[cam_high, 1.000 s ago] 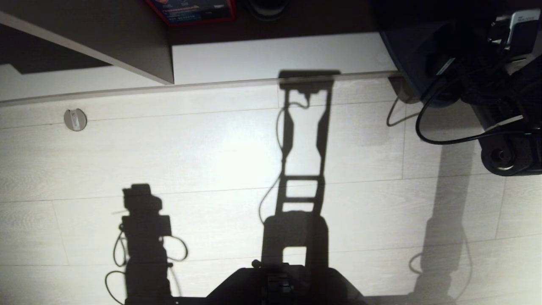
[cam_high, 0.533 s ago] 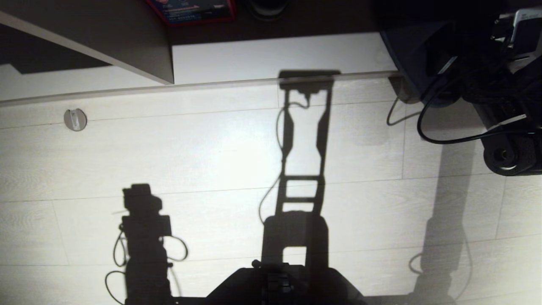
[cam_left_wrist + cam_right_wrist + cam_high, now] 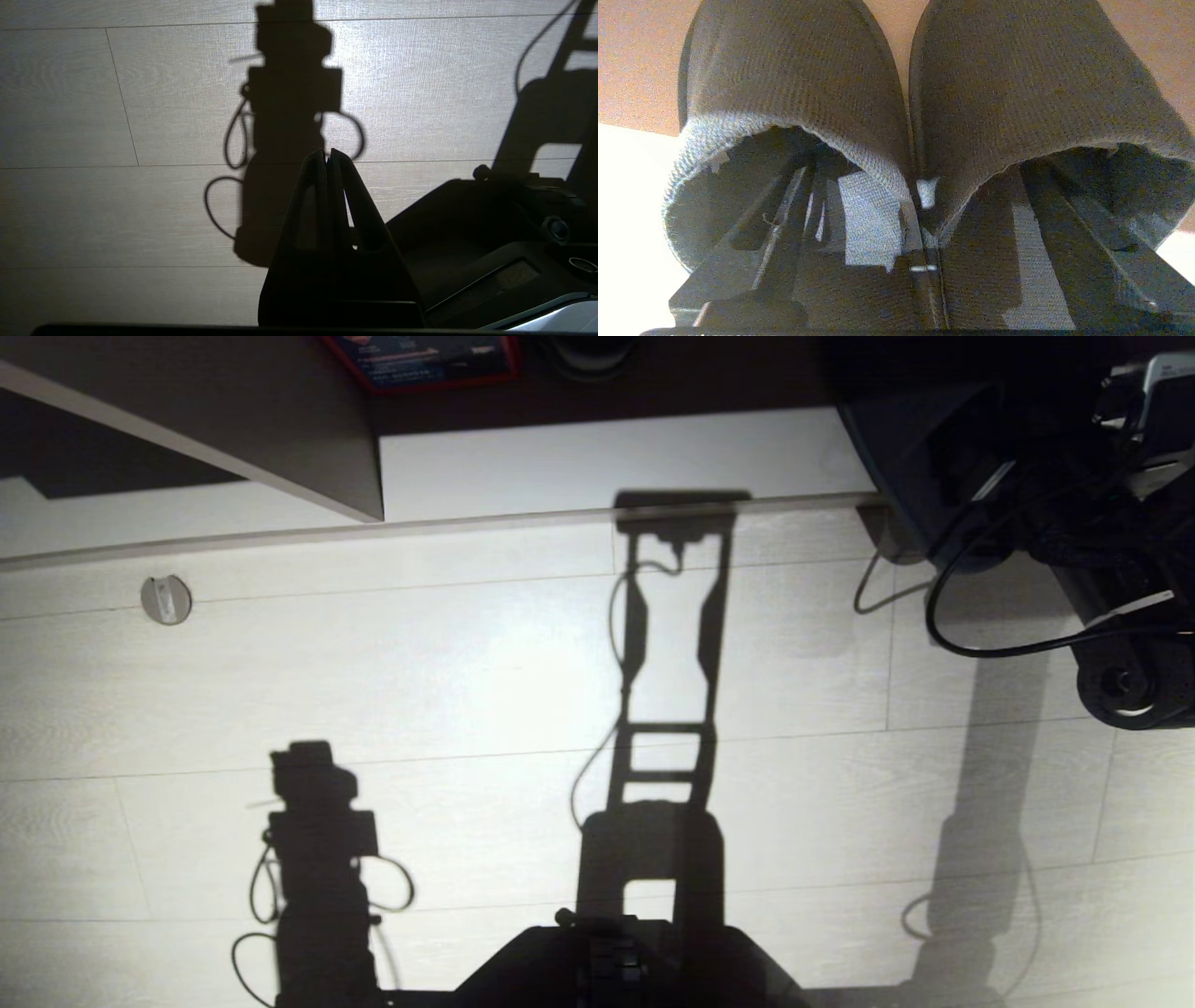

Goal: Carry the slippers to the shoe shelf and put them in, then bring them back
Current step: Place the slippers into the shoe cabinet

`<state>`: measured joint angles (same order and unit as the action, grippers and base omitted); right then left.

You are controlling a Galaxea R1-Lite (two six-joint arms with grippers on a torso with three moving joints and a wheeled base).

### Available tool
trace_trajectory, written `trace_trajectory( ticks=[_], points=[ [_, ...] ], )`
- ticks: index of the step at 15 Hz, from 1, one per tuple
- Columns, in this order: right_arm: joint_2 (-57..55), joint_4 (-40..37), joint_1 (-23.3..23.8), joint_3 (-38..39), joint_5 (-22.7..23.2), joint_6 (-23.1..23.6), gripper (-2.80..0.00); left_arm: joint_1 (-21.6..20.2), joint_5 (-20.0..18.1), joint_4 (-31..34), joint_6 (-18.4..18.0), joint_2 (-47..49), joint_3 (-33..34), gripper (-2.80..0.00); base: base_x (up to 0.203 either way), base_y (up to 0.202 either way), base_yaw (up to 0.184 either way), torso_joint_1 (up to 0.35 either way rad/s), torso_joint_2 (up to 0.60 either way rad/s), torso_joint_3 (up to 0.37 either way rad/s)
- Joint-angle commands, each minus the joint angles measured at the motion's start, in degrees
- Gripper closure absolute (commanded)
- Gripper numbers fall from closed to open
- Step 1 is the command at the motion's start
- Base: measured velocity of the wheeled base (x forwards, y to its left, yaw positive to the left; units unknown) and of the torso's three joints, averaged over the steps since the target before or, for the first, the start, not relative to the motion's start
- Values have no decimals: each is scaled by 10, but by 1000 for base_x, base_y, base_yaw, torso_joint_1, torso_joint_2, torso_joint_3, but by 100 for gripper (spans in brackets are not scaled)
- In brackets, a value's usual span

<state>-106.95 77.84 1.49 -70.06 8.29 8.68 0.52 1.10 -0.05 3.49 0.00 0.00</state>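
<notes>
Right hand (image 3: 924, 261) spread, one finger inside each of the slippers (image 3: 896, 116), grasping nothing. Withdraw straight back without dragging either. Left hand (image 3: 327, 156) clenched, parked.

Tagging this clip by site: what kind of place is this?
Probably a home or home-style room, dimly lit. Pale wood-plank floor, a low pale furniture unit with an upright divider and dark recess, and a pair of fabric slippers set side by side on a pale board.
</notes>
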Motion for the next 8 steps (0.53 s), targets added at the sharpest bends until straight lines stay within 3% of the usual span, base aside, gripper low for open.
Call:
trace_trajectory(
  ticks=[1,8],
  points=[
    [4,4,0,2,2,1,-280,0,0,0,0,0,0,0,0,0,0,0,0,0],
    [65,-12,4,71,24,3,-280,0,0,0,0,0,0,0,0,0,0,0,0,0]
  ],
)
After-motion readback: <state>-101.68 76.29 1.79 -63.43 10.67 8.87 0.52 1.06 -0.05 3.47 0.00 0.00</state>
